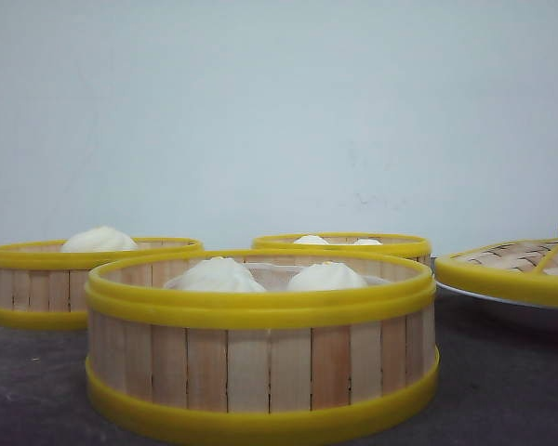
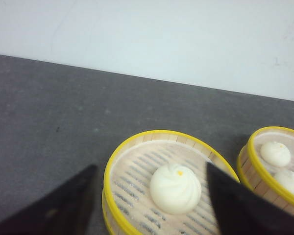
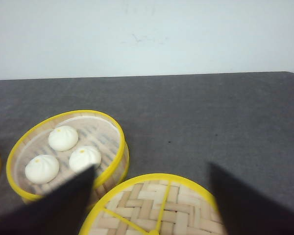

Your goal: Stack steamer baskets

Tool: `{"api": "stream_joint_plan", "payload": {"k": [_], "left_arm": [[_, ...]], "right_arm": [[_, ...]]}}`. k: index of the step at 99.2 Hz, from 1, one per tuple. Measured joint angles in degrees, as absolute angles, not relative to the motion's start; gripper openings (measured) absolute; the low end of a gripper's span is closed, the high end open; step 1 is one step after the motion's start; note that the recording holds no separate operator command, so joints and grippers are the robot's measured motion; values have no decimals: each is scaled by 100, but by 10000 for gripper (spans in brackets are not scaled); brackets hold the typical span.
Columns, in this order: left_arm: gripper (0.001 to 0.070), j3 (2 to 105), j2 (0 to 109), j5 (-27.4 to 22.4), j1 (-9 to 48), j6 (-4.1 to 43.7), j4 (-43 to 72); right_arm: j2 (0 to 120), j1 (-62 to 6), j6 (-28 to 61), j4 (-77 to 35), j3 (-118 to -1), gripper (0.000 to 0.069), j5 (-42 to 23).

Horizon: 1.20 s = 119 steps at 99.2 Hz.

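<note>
Left wrist view: the left gripper hangs wide open and empty above 1 steamer basket holding 1 bun. The right gripper, also spread and empty, hovers over the woven lid, just beside a basket of 3 buns. In front, 3 baskets sit unstacked on the grey table, the nearest one holding 2 buns.

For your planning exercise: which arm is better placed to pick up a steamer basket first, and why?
Probably the left. Its open fingers straddle the one-bun basket, which sits at the table's left. The right gripper hangs over the woven lid, not a basket.
</note>
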State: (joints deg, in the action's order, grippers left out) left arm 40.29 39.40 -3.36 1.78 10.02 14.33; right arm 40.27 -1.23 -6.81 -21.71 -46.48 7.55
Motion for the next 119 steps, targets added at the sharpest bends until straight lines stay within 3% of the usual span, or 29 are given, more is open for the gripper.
{"api": "stream_joint_plan", "payload": {"k": [10, 31, 53, 88, 119], "left_arm": [[502, 4029, 3968, -381, 217, 954, 1424], [510, 4029, 3968, -445, 390, 851, 1343], [509, 4029, 3968, -471, 628, 834, 1284], [510, 4029, 3968, -639, 1037, 836, 1284], [509, 4029, 3957, -823, 1441, 851, 1297]], "right_arm": [[4112, -189, -681, -2196, -4683, 592, 803], [4600, -353, -722, -2235, -5122, 606, 1109], [5730, -607, -794, -2381, -6130, 545, 1350], [8541, -825, -823, -3039, -8040, 537, 1352], [10425, -974, -928, -2974, -8630, 483, 1352]]}}
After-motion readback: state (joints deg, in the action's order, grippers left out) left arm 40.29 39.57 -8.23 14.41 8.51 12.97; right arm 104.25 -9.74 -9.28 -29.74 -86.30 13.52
